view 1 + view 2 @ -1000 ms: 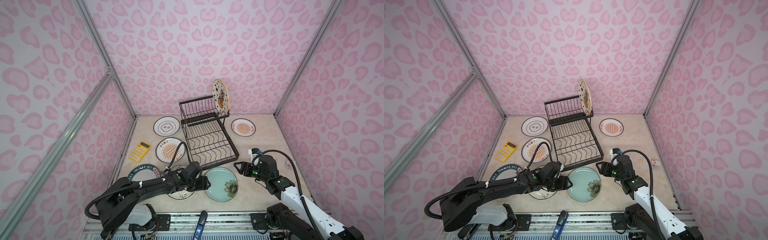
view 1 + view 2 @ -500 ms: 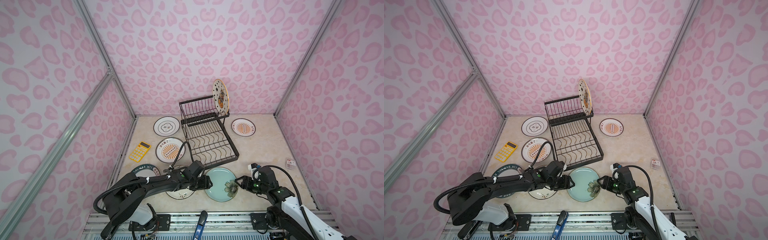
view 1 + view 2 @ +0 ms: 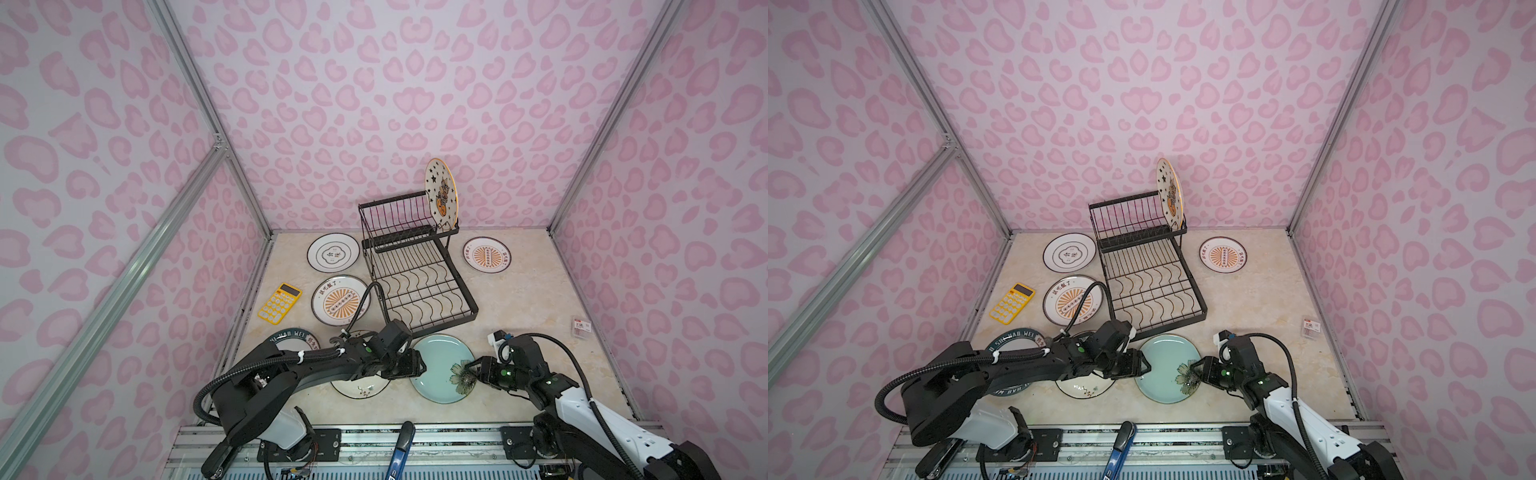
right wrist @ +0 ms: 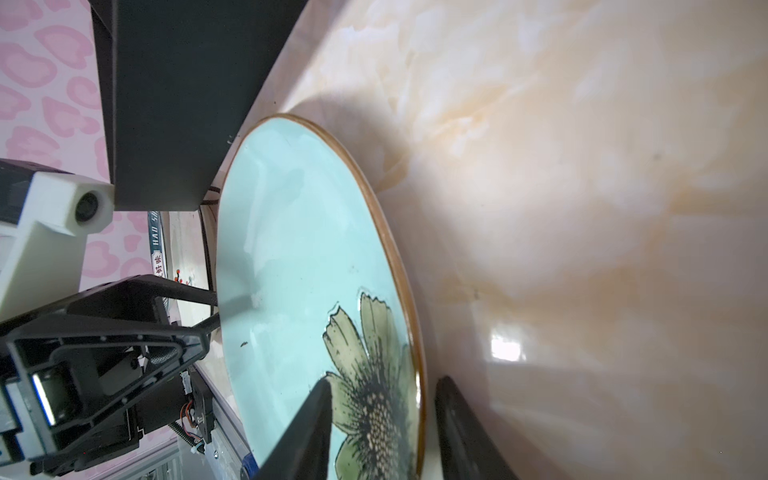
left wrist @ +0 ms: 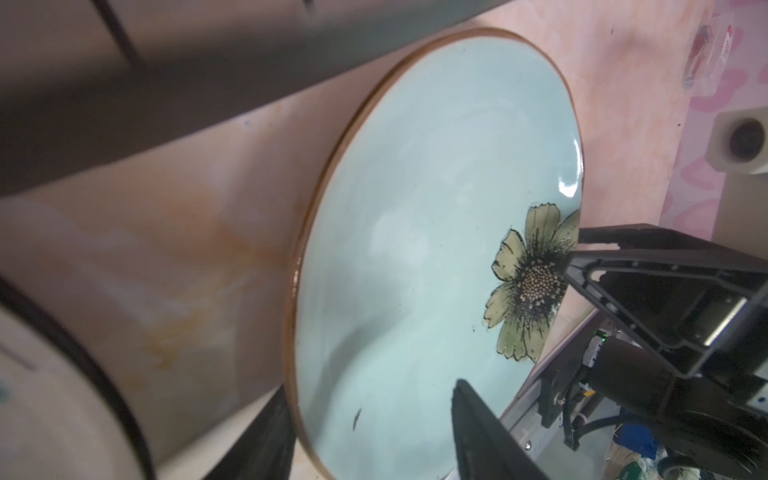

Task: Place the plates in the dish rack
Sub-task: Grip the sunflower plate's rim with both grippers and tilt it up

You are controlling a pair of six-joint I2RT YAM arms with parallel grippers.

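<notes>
The pale blue plate with a flower lies flat on the table near the front. My left gripper is open, with its fingers on either side of the plate's left rim. My right gripper is open astride the right rim, at the flower. In the black dish rack a starred plate stands upright in the raised basket. Flat on the table lie two orange sunburst plates and a black-ringed white plate. My left arm partly hides a green-rimmed plate and a cream floral plate.
A yellow calculator lies by the left wall. Near the right wall sits a small packet. A blue-handled tool rests on the front rail. The rack's front corner stands just behind the blue plate.
My right gripper has come down onto the blue plate's right rim. The left gripper has edged onto the left rim. Both pairs of jaws have narrowed.
</notes>
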